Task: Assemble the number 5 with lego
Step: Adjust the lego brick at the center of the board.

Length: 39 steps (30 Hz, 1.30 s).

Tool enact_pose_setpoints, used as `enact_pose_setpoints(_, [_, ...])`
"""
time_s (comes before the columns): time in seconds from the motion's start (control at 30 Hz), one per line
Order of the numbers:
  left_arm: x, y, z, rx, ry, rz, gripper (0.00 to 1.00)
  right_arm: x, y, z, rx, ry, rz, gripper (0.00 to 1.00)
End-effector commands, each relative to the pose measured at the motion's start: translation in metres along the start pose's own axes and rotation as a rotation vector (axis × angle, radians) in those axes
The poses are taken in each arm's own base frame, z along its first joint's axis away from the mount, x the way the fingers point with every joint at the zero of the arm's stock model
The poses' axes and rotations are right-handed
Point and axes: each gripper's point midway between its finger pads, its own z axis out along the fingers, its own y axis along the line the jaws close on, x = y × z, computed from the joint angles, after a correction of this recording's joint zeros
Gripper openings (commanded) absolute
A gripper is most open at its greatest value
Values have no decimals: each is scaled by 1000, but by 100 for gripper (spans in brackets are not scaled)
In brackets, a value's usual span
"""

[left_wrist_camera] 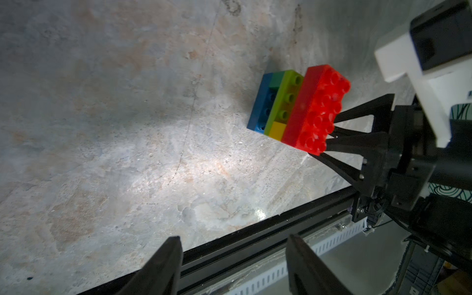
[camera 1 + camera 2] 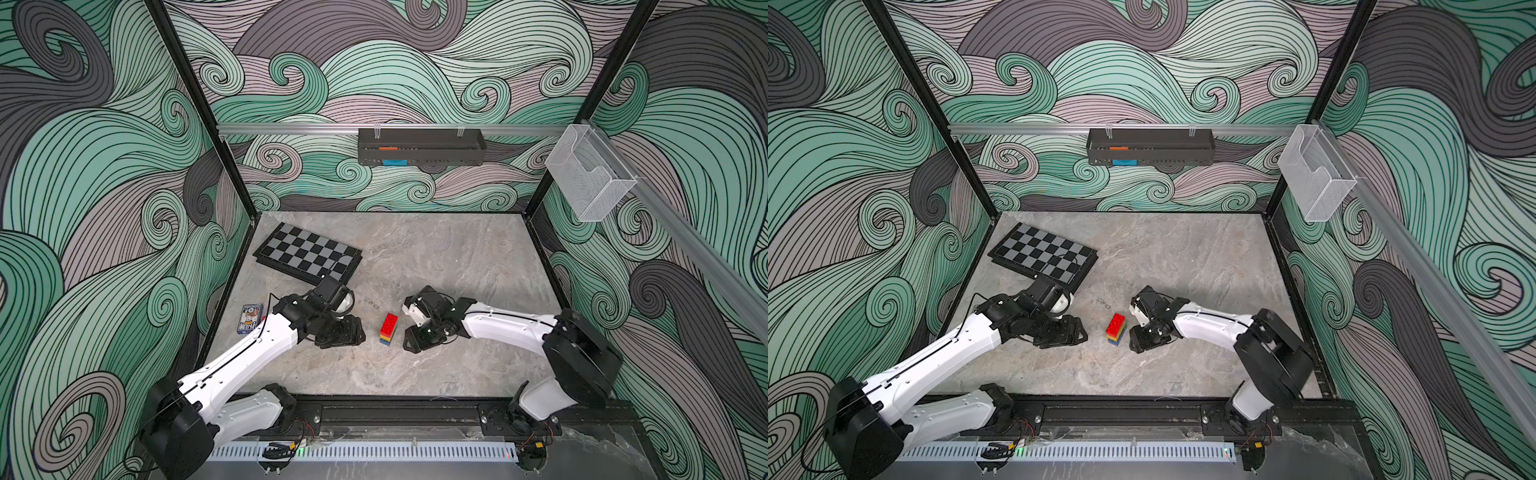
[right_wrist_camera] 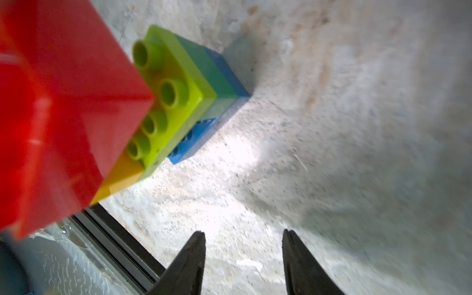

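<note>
A red-topped plastic brick stack (image 2: 388,328) is flanked by the parted, empty left gripper (image 1: 233,237) and right gripper (image 3: 244,231); print on the blue card box (image 2: 250,318) cannot be read.

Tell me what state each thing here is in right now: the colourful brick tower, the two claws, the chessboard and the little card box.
number 5: standing upright on its blue row, red row on top, held by neither gripper.
left gripper: open, empty.
right gripper: open, empty, close beside the number 5.
chessboard: lying flat.
card box: lying flat.
</note>
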Motion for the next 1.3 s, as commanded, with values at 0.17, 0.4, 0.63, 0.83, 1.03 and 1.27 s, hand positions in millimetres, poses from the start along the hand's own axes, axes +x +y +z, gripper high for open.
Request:
enact_pose_setpoints(0.17, [-25,-45,14,-2,-52,113,70,18,-27,-47,20,-110,71,55])
enact_pose_setpoints(0.4, [-36,-62,44,-119,-45,182,71,34,-37,-55,11,-140,97,55])
enact_pose_setpoints(0.63, [-39,-57,67,-231,-31,203,71,37,-35,-58,-16,-151,82,55])
enact_pose_setpoints(0.83, [-43,-58,83,-258,-24,216,60,40,-33,-60,-32,-153,72,55])
enact_pose_setpoints(1.03, [-44,-61,91,-264,-11,235,47,40,-34,-61,-38,-159,69,55])
enact_pose_setpoints(1.27, [-44,-65,87,-251,-8,251,33,37,-36,-63,-37,-165,74,55])
